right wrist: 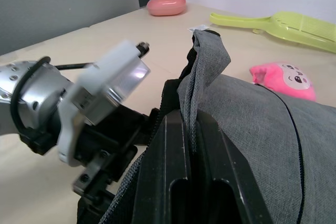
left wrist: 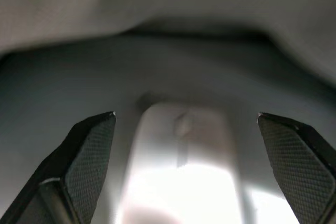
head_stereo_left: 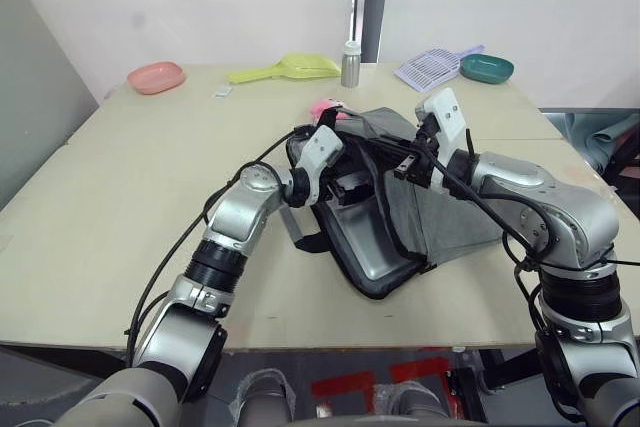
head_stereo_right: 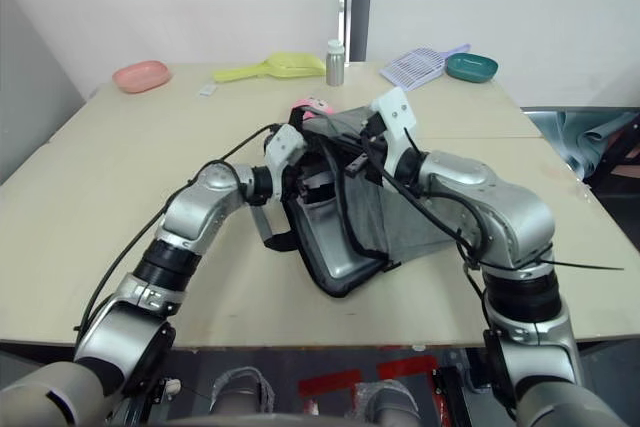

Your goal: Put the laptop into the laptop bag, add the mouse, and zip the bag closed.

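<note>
Left gripper (left wrist: pixel 186 124) reaches inside the laptop bag (head_stereo_left: pixel 455 212), fingers apart, mouse (head_stereo_left: pixel 375 252) lengthwise just ahead; right gripper (right wrist: pixel 191 124) pinches the flap up.

A pale beige table (head_stereo_left: pixel 120 217) carried everything. The grey laptop bag (head_stereo_left: pixel 455 212) lay near its middle, a pink plush toy (head_stereo_left: pixel 327 108) just behind it. Along the far edge sat a pink dish (head_stereo_left: pixel 156 77), yellow-green scoop (head_stereo_left: pixel 285 69), metal bottle (head_stereo_left: pixel 351 64), lilac scoop (head_stereo_left: pixel 432 67) and teal bowl (head_stereo_left: pixel 487 68).

Pink dish (head_stereo_left: pixel 156 77); yellow scoop (head_stereo_left: pixel 285 69); grey bottle (head_stereo_left: pixel 351 64); teal bowl (head_stereo_left: pixel 487 69)
</note>
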